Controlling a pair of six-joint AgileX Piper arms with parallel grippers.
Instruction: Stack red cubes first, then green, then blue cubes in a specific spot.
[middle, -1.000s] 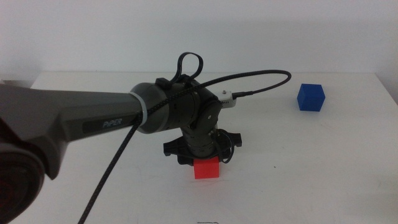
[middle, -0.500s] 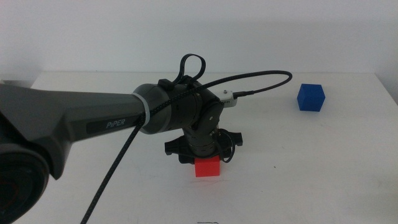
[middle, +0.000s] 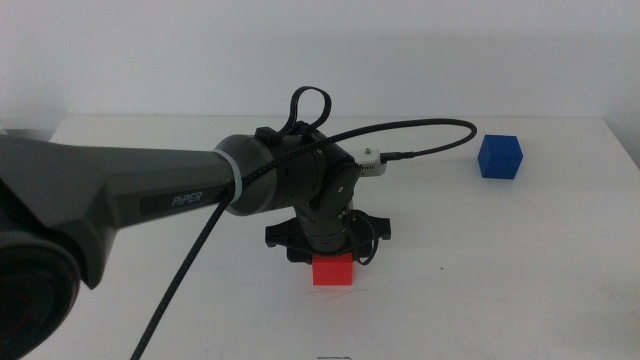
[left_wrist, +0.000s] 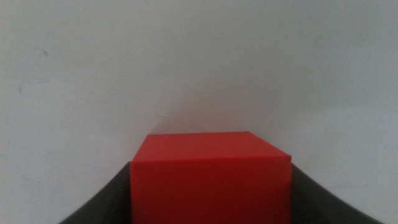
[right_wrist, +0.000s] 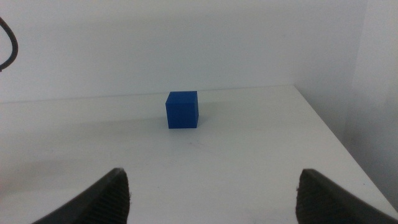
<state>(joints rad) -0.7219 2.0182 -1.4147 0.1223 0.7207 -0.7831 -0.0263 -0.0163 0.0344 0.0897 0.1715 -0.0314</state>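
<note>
While the big dark arm (middle: 150, 195) reaches in from the left side of the white table (middle: 520, 260), it blocks much of the middle of the table from the overhead camera. A black cable (middle: 420, 125) loops over the arm. The red cube (middle: 332, 270) sits on the table near the front, right under the left gripper (middle: 328, 250). The arm bends at the wrist and points straight down at it. In the left wrist view the red cube (left_wrist: 210, 177) fills the space between the two dark jaws, which press its sides and grasp it. The blue cube (middle: 499, 156) sits alone far off at the back right. The right gripper (right_wrist: 214, 193) waits low over the table, its jaws spread wide, facing the blue cube (right_wrist: 182, 109). No green cube shows.
</note>
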